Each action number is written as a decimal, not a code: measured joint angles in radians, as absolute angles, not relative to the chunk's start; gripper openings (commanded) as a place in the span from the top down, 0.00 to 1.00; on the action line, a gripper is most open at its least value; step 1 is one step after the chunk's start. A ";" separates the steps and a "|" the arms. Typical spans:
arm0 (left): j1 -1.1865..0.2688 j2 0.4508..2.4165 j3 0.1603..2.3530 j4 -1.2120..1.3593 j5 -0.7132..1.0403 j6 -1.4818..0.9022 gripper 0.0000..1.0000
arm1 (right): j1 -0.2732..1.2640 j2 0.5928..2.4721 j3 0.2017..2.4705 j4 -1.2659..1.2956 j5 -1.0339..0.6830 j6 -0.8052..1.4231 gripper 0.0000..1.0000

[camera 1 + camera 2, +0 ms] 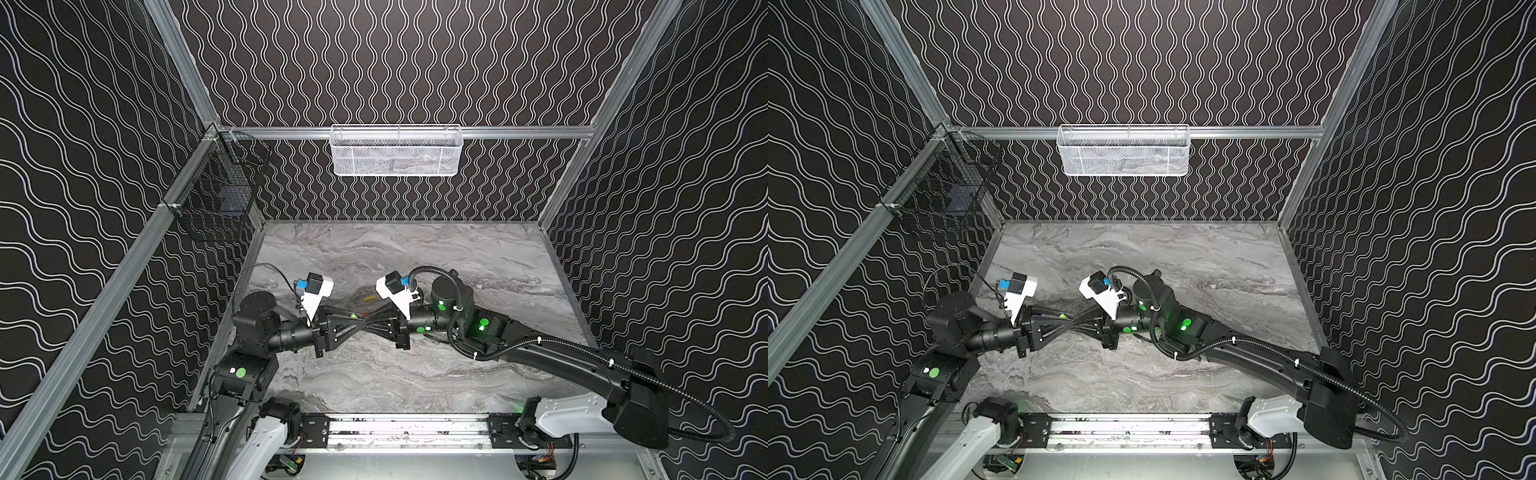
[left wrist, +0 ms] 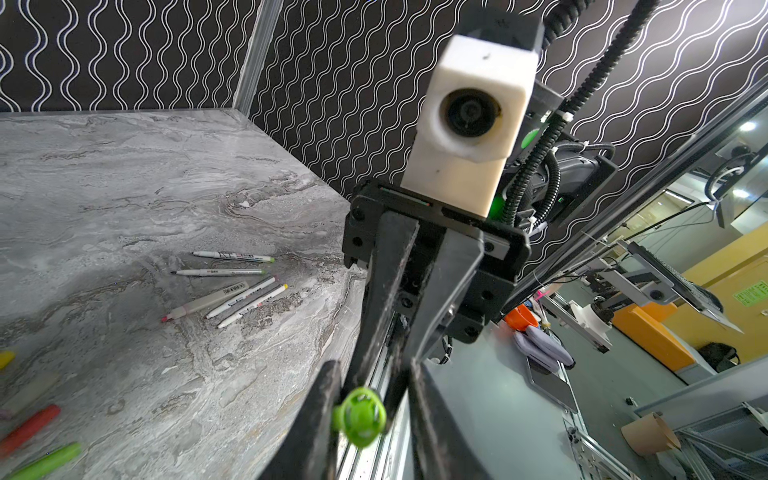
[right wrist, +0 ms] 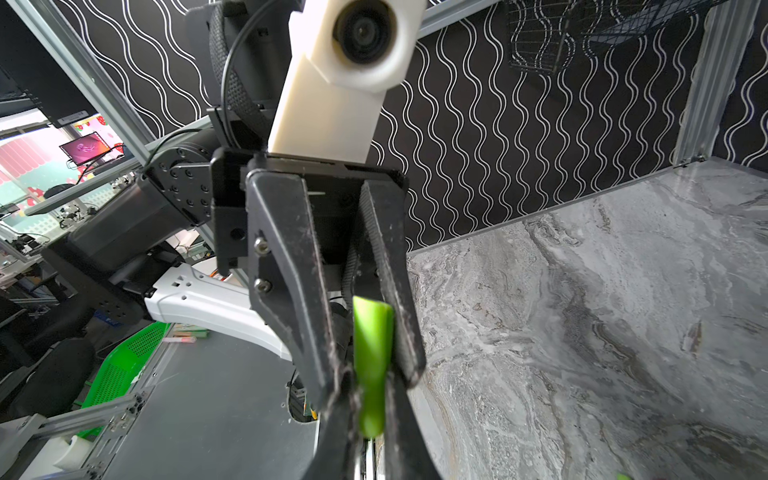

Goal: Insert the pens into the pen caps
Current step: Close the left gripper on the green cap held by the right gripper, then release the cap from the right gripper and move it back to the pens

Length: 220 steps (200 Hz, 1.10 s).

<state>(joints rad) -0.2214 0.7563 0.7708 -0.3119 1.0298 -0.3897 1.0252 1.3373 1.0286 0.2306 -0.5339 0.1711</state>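
Both grippers meet tip to tip above the middle of the marble table (image 1: 374, 374). A bright green pen cap (image 3: 372, 353) lies lengthwise between them, its open end (image 2: 359, 415) facing the left wrist camera. My right gripper (image 3: 368, 399) is shut on the cap's narrow end. My left gripper (image 2: 372, 365) stands partly open around the cap, one finger against it. In both top views only a speck of the cap (image 1: 354, 316) (image 1: 1064, 316) shows. Several pens (image 2: 220, 272) lie loose on the table. A yellow cap (image 2: 4, 359), a red cap (image 2: 29, 428) and another green cap (image 2: 45, 461) also lie there.
A white mesh basket (image 1: 395, 151) hangs on the back rail and a black wire basket (image 1: 220, 195) on the left rail. Patterned walls close in three sides. The arms' mounting rail (image 1: 407, 430) runs along the front edge.
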 measured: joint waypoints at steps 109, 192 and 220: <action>-0.202 0.761 0.766 -0.286 1.000 -0.413 0.89 | 1.025 1.334 1.023 0.200 -0.525 0.167 0.98; -0.201 0.773 0.771 -0.318 0.972 -0.361 1.00 | 1.025 1.327 1.017 0.172 -0.484 0.174 0.43; -0.201 0.781 0.782 -0.361 0.920 -0.324 1.00 | 1.021 1.286 0.982 0.116 -0.411 0.171 0.25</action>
